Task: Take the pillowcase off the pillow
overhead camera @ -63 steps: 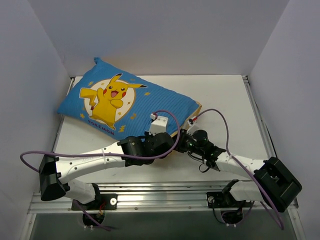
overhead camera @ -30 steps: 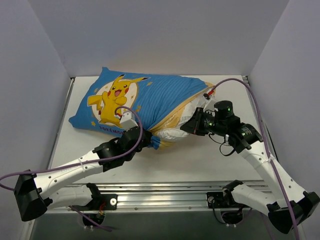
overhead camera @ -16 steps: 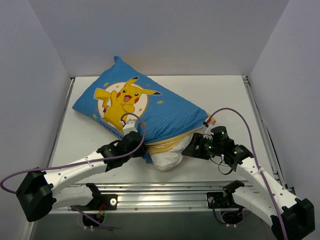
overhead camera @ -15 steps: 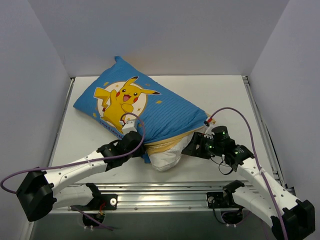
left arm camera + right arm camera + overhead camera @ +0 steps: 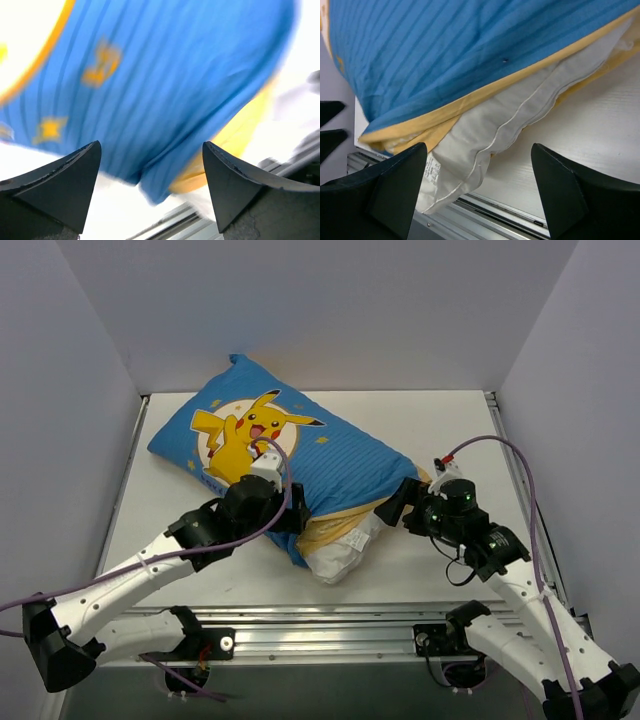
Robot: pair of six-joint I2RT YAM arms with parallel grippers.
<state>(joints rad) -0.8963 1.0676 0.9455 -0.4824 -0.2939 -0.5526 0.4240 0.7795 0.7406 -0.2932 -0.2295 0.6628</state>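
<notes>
The blue pillowcase (image 5: 310, 455) with its yellow cartoon lies slanted across the table's left and middle. From its yellow-lined mouth (image 5: 335, 528) a corner of the white pillow (image 5: 340, 552) sticks out toward the near edge. My left gripper (image 5: 292, 517) stands open over the case's near edge. In the left wrist view its gripper (image 5: 152, 192) holds nothing, with striped blue pillowcase (image 5: 165, 85) beyond. My right gripper (image 5: 397, 502) stands open to the right of the mouth. In the right wrist view its gripper (image 5: 480, 195) faces the pillow (image 5: 495, 132), its sewn tag (image 5: 432, 171) and the pillowcase (image 5: 445, 55).
White table (image 5: 460, 440) lies bare to the right of the pillow. An aluminium rail (image 5: 330, 625) runs along the near edge just below the pillow corner. Grey walls close in the left, back and right.
Both grippers have opened and let go of the fabric. The left one has risen toward the case and the right one has drawn back to the right. The pillow corner stays out.
</notes>
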